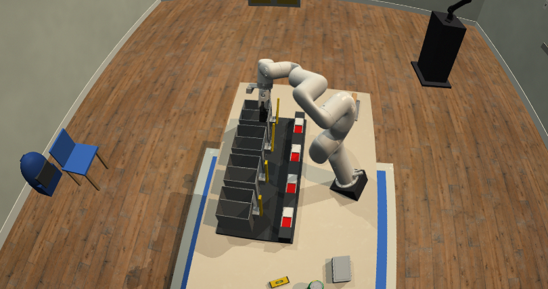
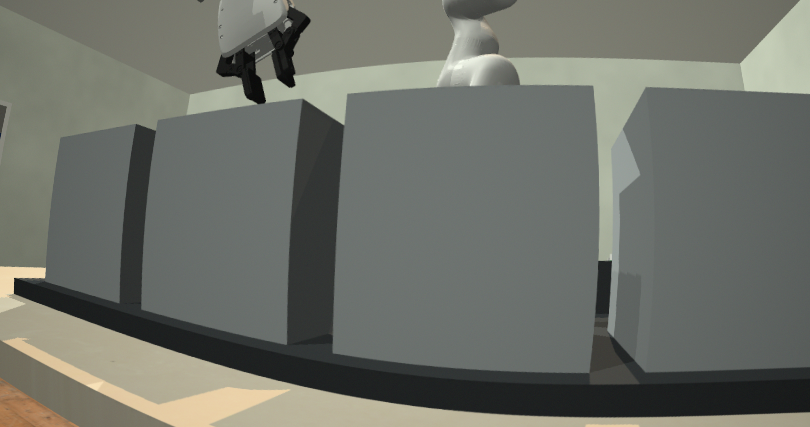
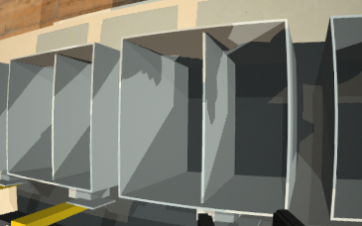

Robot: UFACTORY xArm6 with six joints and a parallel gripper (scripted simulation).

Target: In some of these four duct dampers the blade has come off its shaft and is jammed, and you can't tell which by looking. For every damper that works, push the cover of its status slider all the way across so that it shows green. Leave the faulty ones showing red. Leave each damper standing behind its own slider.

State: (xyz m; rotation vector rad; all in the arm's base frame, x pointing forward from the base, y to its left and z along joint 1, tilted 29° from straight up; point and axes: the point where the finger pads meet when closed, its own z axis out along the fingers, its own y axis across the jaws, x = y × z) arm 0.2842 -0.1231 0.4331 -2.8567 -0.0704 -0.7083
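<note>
Four grey open-topped dampers (image 1: 240, 217) (image 2: 464, 225) (image 3: 146, 119) stand in a row. Yellow levers (image 1: 277, 110) (image 1: 272, 137) (image 1: 266, 171) (image 1: 260, 205) are on their slider-facing sides; two levers show low in the wrist view. The four sliders show red windows (image 1: 298, 128) (image 1: 294, 156) (image 1: 291, 188) (image 1: 286, 221) beside white covers. My gripper (image 2: 276, 93) (image 3: 244, 216) is partly open, with nothing between its fingers. It hangs above the slider-side edge of the second damper from the back. That damper's lever is not visible in the wrist view. The blades are hidden.
The dampers and sliders share a dark base (image 1: 274, 195) (image 2: 170, 333) on a pale table (image 1: 325, 233). Narrow gaps separate the dampers. A grey box (image 1: 341, 268), a yellow level (image 1: 279, 281) and a green-rimmed can (image 1: 316, 284) are at the near end. A wood-topped item (image 1: 354, 96) lies behind the arm.
</note>
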